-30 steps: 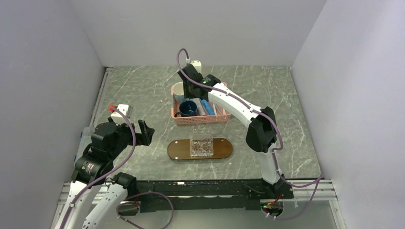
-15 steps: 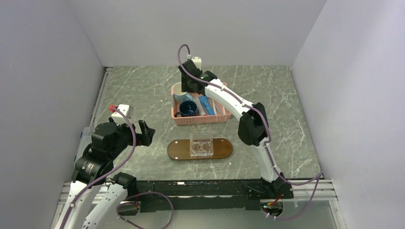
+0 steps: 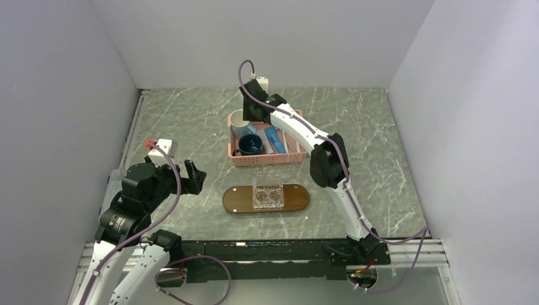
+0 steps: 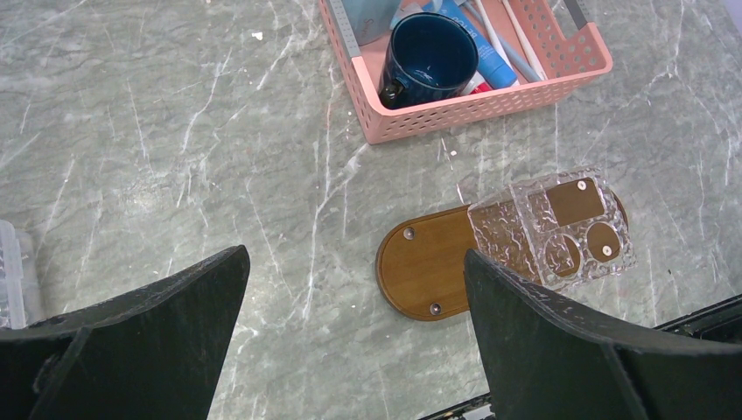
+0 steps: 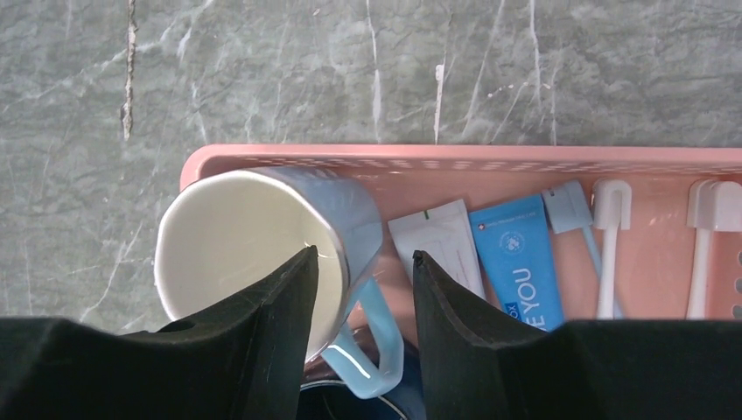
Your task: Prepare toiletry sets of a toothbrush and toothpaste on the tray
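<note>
Jaws of the right gripper (image 5: 363, 254) are straddling the mug (image 5: 245, 236) wall, half parted, grip unclear, likely clearing it from the toothpaste (image 5: 516, 271) and toothbrushes (image 5: 608, 254) lying in the basket (image 5: 437, 157), while the left gripper (image 4: 354, 254) is hovering wide open beside the tray (image 4: 424, 271).

Two mugs crowded the left end of the pink basket (image 5: 455, 156): the light-blue mug (image 5: 350, 219) at the far wall, the dark-blue mug (image 4: 429, 52) just before it. The right gripper (image 5: 363, 256) straddled the light-blue mug's wall with slim gaps either side. The toothpaste (image 5: 516, 262) and toothbrushes (image 5: 610, 245) lay packed side by side to the right. A clear dish (image 4: 551, 227) took the tray's (image 4: 420, 271) middle, both ends bare. Open marble table (image 4: 175, 131) lay left of both.
</note>
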{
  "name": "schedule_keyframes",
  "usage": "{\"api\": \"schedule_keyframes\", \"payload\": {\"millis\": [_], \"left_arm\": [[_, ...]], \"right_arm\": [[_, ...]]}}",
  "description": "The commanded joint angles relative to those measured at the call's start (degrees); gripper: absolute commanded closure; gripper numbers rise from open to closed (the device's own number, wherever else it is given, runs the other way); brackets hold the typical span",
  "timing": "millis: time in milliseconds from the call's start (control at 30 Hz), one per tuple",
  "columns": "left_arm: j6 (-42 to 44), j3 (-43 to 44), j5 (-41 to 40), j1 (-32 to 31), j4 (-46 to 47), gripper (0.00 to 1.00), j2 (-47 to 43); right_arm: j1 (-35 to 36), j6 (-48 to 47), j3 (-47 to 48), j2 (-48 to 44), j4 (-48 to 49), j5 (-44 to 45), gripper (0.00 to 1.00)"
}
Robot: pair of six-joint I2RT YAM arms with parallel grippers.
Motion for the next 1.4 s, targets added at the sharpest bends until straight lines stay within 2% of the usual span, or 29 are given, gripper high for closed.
{"api": "schedule_keyframes", "payload": {"millis": [0,367,533,600,633,900,1367], "left_arm": [[0.3,-0.2,0.4,-0.2,1.9,0.01,0.6],[0.3,-0.2,0.3,-0.3,1.9,0.0,0.4],[0.3,-0.2,0.2,-0.3,1.8,0.01,0.3],[0.3,-0.2,0.1,-0.3,1.7,0.01,0.3],[0.3,-0.2,0.1,-0.2,1.8,0.01,0.3],[0.3,-0.2,-0.2,-0.3,1.7,0.01,0.5],[0.3,-0.2,-0.4,-0.2,1.7,0.01,1.2]], "right_arm": [[-0.8,-0.4,3.4,0.8,2.3,-1.4,0.55],[-1.1,-1.2,4.4,2.6,1.9,-3.5,0.74],[-1.1,-1.8,4.6,2.6,1.7,-3.9,0.87],[-1.1,-2.0,4.6,2.4,1.7,-3.8,0.98],[-1.1,-2.2,4.6,2.2,1.6,-3.7,1.0],[-1.2,-3.9,3.5,-1.1,3.9,-2.9,1.0],[-1.1,-8.5,0.4,-12.1,7.7,-0.3,1.0]]}}
